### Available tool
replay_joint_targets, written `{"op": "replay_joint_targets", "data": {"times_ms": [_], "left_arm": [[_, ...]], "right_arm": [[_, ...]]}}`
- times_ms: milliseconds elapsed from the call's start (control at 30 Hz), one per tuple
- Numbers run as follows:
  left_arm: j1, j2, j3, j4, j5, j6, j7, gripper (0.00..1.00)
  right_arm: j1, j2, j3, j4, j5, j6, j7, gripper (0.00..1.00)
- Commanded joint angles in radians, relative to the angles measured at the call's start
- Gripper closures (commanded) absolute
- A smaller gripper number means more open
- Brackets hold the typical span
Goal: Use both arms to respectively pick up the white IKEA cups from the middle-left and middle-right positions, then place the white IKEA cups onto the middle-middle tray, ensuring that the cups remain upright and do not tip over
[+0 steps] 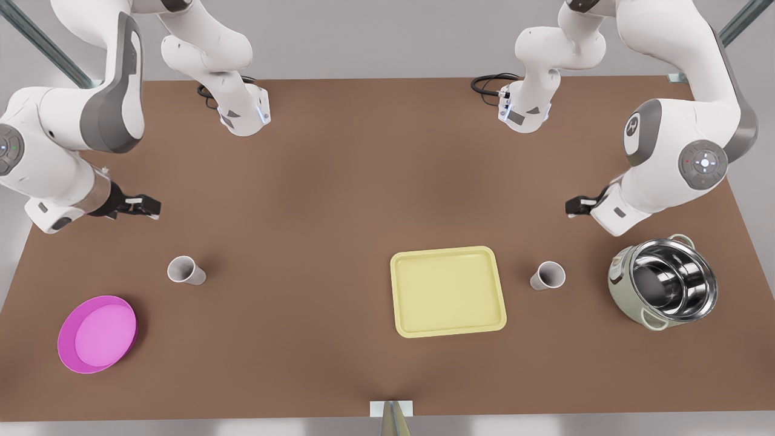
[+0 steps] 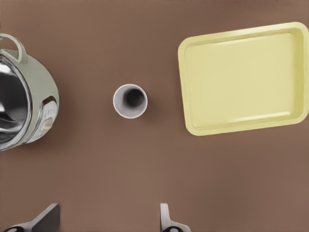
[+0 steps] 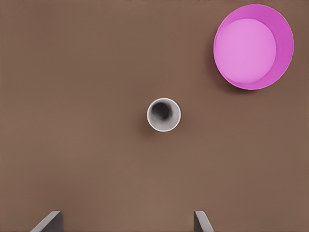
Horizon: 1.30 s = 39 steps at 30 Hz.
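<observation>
Tabletop [image 1: 339,181] was matt brown, smooth, no gloss; tray [image 1: 448,292] looked like pale yellow plastic w/ soft sheen along the rim; both cups [image 1: 185,270] [image 1: 548,275] matt white outside, dull grey inside; pot [image 1: 663,282] was polished steel inside, mirror-bright, w/ pale green satin shell; plate [image 1: 97,333] glossy magenta plastic; arm casings [image 1: 678,139] smooth white, semi-gloss, grey panels matt.

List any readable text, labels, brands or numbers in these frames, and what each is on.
No readable words or numbers.
Round logo mark on the arm at the front view's right: a symbol, too small to read as text.
Panel on the steel pot wall: markings blurred, unreadable.
White cups, tray, pink plate: no markings.
</observation>
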Motion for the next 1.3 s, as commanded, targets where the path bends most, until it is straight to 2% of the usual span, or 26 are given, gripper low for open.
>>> {"op": "replay_joint_targets", "data": {"times_ms": [0,67,133,167,200,267,367,433,467,500,633,800,933,967,1000,1033,1100,1167,1267], "left_arm": [[0.000,0.002,0.002,0.000,-0.001,0.047,-0.026,0.00],[0.002,0.045,0.005,0.005,0.001,0.056,-0.025,0.00],[0.028,0.338,0.012,0.287,0.002,0.062,-0.026,0.00],[0.051,0.451,0.015,0.373,-0.003,0.134,-0.023,0.00],[0.077,0.511,0.011,0.367,-0.021,0.228,-0.023,0.00],[0.095,0.556,0.011,0.364,-0.027,0.281,-0.023,0.00],[0.095,0.542,0.011,0.235,-0.029,0.383,0.008,0.00],[0.095,0.535,0.009,0.185,-0.027,0.386,0.011,0.00],[0.095,0.490,0.009,0.119,-0.027,0.413,0.011,0.00],[0.094,0.413,0.009,-0.038,-0.027,0.556,0.011,0.00],[0.092,0.380,0.009,-0.104,-0.027,0.555,0.011,0.00],[0.089,0.424,0.009,-0.125,-0.029,0.561,0.004,0.00],[0.092,0.464,0.012,-0.136,-0.027,0.559,0.006,0.00],[0.091,0.469,0.012,-0.133,-0.027,0.562,0.008,0.07],[0.091,0.472,0.012,-0.131,-0.029,0.562,0.009,0.38],[0.091,0.469,0.012,-0.130,-0.030,0.561,0.011,0.55],[0.091,0.462,0.012,-0.130,-0.030,0.555,0.011,0.61],[0.091,0.449,0.012,-0.130,-0.041,0.544,0.009,0.77],[0.089,0.447,0.006,-0.130,-0.049,0.527,0.011,0.79]], "right_arm": [[-0.009,-0.004,-0.001,-0.003,0.007,0.039,-0.027,0.00],[-0.005,0.046,-0.004,-0.011,-0.004,0.047,-0.041,0.00],[-0.021,0.155,-0.004,-0.013,-0.053,0.127,-0.080,0.00],[-0.071,0.215,-0.004,-0.006,-0.031,0.166,-0.110,0.00],[-0.088,0.255,-0.004,-0.003,-0.024,0.220,-0.114,0.00],[-0.151,0.330,-0.002,-0.003,0.030,0.314,-0.114,0.00],[-0.167,0.379,-0.002,-0.005,0.035,0.410,-0.114,0.00],[-0.165,0.399,0.001,-0.014,0.071,0.509,-0.113,0.00],[-0.163,0.399,0.002,-0.017,0.075,0.521,-0.114,0.00],[-0.160,0.399,0.004,-0.035,0.076,0.535,-0.114,0.00],[-0.160,0.378,0.004,-0.141,0.078,0.602,-0.139,0.00],[-0.157,0.302,0.004,-0.325,0.073,0.740,-0.149,0.00],[-0.168,0.330,0.005,-0.345,0.075,0.760,-0.151,0.00],[-0.168,0.331,0.004,-0.344,0.075,0.760,-0.151,0.00],[-0.168,0.331,0.004,-0.344,0.076,0.760,-0.151,0.00],[-0.167,0.338,0.004,-0.344,0.076,0.760,-0.151,0.00],[-0.168,0.368,0.005,-0.344,0.076,0.760,-0.151,0.00],[-0.168,0.384,0.004,-0.344,0.076,0.753,-0.151,0.00],[-0.170,0.410,0.004,-0.344,0.078,0.751,-0.151,0.00]]}}
